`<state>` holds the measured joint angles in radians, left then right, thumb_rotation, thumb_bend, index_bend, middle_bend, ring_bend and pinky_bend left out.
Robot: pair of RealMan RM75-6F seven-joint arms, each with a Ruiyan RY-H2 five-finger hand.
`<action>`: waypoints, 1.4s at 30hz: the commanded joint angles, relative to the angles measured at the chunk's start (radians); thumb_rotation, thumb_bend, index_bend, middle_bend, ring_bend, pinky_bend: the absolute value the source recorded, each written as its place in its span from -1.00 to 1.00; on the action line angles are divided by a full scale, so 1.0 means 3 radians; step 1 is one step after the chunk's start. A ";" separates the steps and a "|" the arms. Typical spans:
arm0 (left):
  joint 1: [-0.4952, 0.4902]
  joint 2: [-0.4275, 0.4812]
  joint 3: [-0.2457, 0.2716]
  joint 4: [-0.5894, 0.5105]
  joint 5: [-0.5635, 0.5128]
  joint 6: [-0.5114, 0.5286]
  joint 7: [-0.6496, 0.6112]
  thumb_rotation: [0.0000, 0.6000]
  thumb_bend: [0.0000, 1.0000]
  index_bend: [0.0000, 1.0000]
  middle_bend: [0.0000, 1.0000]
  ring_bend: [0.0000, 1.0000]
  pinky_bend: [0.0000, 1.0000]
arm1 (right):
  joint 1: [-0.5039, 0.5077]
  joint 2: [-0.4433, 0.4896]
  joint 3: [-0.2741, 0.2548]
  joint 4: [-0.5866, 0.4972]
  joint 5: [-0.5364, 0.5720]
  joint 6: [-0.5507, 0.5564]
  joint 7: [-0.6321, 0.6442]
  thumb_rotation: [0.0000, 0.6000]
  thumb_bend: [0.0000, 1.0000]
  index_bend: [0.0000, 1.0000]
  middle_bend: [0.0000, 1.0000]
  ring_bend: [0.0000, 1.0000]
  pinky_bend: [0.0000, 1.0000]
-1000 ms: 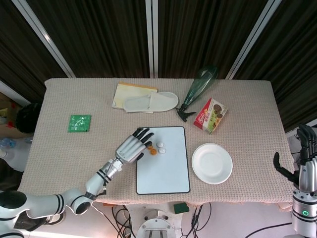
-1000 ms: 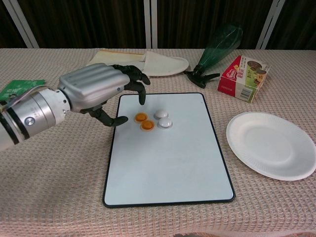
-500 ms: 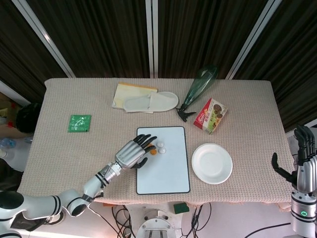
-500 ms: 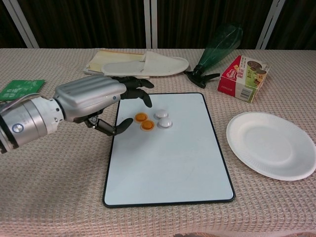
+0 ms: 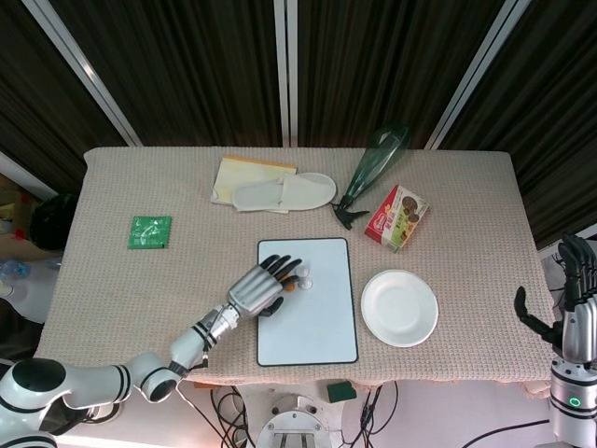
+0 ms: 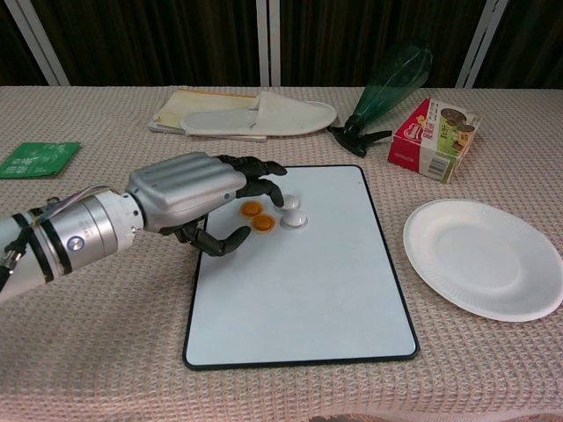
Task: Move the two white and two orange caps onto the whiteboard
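Two orange caps (image 6: 252,208) (image 6: 263,223) and two white caps (image 6: 288,203) (image 6: 295,219) lie close together on the upper left part of the whiteboard (image 6: 299,299). My left hand (image 6: 198,198) hovers over the board's left edge with its fingers spread. Its fingertips (image 6: 268,171) reach over the caps and it holds nothing. In the head view the left hand (image 5: 259,289) partly hides the orange caps (image 5: 291,287), while the white caps (image 5: 304,277) show on the whiteboard (image 5: 312,327). My right hand (image 5: 574,303) hangs open off the table's right edge.
A white paper plate (image 6: 479,257) lies right of the board. Behind it stand a red snack box (image 6: 433,139) and a lying green bottle (image 6: 387,88). A white slipper on a pad (image 6: 264,114) is at the back, and a green packet (image 6: 35,160) at the far left.
My left hand has slid right and nearer the caps, its fingers now reaching over them. The caps have not moved. The right hand is almost unchanged.
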<state>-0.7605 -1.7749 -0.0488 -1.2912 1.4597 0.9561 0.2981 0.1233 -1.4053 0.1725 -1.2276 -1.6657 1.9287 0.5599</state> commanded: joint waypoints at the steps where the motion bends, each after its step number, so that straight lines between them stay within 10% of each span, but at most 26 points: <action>1: -0.0020 -0.0020 -0.0010 0.0021 -0.0011 -0.0028 0.0010 0.59 0.04 -0.59 -0.99 -1.00 -0.74 | 0.0000 0.0000 0.0002 0.0004 0.0002 0.0000 0.0004 1.00 -0.05 -0.91 -0.96 -1.00 -1.00; 42: 0.0011 0.0103 -0.0002 -0.0163 0.0014 0.0069 0.0078 0.84 0.04 -0.53 -0.99 -1.00 -0.75 | 0.0004 -0.0017 0.0016 0.0046 0.0022 -0.0005 0.0039 1.00 -0.05 -0.91 -0.96 -1.00 -1.00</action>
<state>-0.7588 -1.7477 -0.0487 -1.3364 1.4607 0.9741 0.3250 0.1244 -1.4106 0.1771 -1.2139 -1.6591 1.9274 0.5716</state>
